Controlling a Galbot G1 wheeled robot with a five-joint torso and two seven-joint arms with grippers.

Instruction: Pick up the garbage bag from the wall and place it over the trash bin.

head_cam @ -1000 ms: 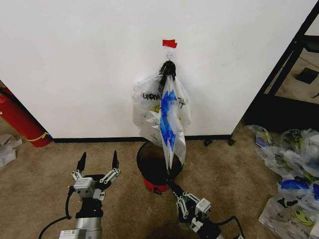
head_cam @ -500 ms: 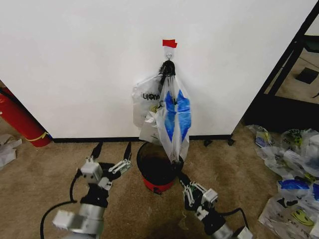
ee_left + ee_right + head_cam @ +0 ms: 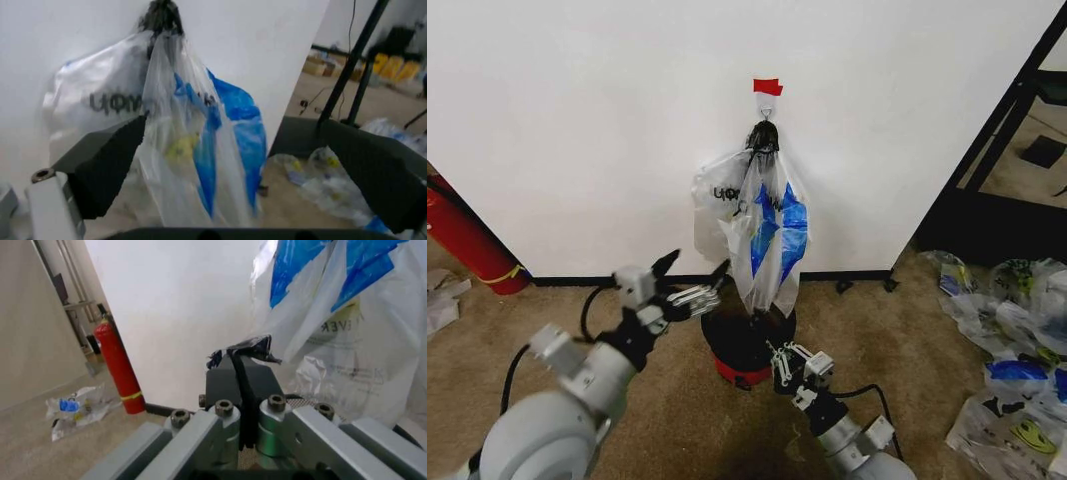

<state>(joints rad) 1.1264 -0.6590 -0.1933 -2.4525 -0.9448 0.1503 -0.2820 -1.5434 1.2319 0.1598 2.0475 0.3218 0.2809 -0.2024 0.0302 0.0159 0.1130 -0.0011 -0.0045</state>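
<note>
The garbage bag [image 3: 772,240] is hanging from the hook [image 3: 767,103] on the wall [image 3: 577,120], just under the red tape [image 3: 767,87], its bottom tail held right over the trash bin [image 3: 742,345]. Behind it, another bag with dark lettering [image 3: 717,205] is crowding the same hook, pressed against the wall and peeking out to the left. The left gripper [image 3: 692,280] is hovering with its fingers spread wide and nothing between them, just left of the garbage bag and above the bin's rim. The right gripper [image 3: 789,360] is sitting low at the bin's near right edge, fingers clenched together on the garbage bag's dark bottom end. A red fire extinguisher [image 3: 462,240] is leaning by the wall far left, well clear. More bags [image 3: 1017,350] are littering the carpet to the right, beside a black rack [image 3: 1002,130]. Carpet between bin and extinguisher is lying open.
</note>
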